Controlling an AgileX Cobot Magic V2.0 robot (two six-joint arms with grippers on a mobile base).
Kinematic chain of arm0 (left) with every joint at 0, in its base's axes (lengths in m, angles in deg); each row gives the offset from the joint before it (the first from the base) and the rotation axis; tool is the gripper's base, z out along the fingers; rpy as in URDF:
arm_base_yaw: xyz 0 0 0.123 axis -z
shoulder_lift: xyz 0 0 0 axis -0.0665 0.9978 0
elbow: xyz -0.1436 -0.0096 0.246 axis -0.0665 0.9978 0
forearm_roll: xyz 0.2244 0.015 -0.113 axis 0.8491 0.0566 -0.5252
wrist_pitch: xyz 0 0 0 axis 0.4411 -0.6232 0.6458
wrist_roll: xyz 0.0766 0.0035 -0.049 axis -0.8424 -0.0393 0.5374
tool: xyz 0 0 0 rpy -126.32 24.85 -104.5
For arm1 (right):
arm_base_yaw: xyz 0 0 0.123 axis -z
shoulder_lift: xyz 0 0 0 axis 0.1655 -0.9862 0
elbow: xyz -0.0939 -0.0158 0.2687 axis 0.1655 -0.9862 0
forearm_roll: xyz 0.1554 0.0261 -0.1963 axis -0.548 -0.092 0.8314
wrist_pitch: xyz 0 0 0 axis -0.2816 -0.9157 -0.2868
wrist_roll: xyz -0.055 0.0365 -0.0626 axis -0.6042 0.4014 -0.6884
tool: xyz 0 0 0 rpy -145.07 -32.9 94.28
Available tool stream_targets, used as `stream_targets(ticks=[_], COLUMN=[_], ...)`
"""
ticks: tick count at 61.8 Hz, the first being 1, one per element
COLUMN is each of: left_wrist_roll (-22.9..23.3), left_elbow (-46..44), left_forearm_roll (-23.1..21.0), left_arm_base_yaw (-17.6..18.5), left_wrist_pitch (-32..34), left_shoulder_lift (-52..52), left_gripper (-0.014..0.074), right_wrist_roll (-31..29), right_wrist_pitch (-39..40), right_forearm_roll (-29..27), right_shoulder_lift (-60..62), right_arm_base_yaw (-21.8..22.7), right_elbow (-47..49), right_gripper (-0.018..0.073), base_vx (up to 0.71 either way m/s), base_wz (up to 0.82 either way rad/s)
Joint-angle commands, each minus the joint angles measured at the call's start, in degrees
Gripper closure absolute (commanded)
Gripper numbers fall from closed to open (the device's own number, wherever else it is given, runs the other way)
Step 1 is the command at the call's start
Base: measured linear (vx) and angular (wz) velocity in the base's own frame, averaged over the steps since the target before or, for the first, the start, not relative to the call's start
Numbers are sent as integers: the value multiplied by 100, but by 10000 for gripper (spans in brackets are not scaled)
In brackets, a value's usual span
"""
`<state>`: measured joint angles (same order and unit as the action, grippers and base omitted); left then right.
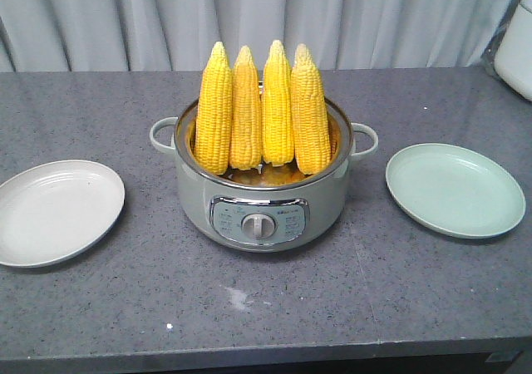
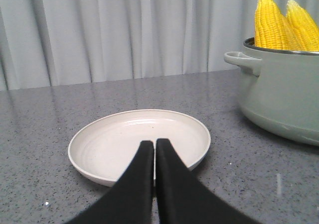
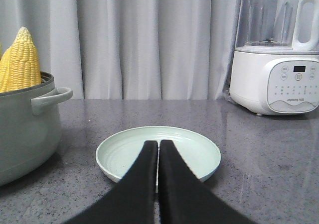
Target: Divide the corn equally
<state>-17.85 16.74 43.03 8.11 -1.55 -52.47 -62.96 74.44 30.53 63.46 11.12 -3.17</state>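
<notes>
Black tapered fingers of the left hand [image 2: 154, 144] press together, clenched on nothing, pointing at a smooth, round cream plate [image 2: 99, 144] near the left edge of the speckled grey tabletop [image 1: 349, 307]. The right hand [image 3: 158, 145] is likewise clenched and empty before a pale green smooth plate [image 3: 199, 154] toward the right edge. The corn [image 1: 262, 112], four bright yellow, knobbly, tapered cobs, stands tips-up in a round grey-green pot [image 1: 199, 204] mid-tabletop, between both hands and well apart from them.

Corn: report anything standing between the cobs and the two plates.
Nothing visible does. The corn stands upright in the pot; bare counter separates it from the white plate and green plate. Only the pot's rim needs clearing.
</notes>
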Motion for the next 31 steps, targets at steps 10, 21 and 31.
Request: stream_targets(ticks=[10, 21, 31], left_wrist_roll=[13, 13, 13], left_elbow=[18, 18, 18], left_forearm_roll=[-10, -10, -10], left_arm_base_yaw=[-10, -10, -10], left_wrist_pitch=[444, 444, 444], left_shoulder_lift=[-90, -90, -90], left_gripper=[603, 603, 603], right_wrist_roll=[-43, -43, -43], right_wrist_pitch=[416, 416, 416], right_forearm_roll=[55, 55, 55], right_shoulder_lift=[37, 37, 37], right_arm_base_yaw=[32, 32, 32], right_elbow=[-50, -50, -50], right_gripper=[564, 564, 564], base_vx=[0, 1, 2], base_wz=[1, 6, 9])
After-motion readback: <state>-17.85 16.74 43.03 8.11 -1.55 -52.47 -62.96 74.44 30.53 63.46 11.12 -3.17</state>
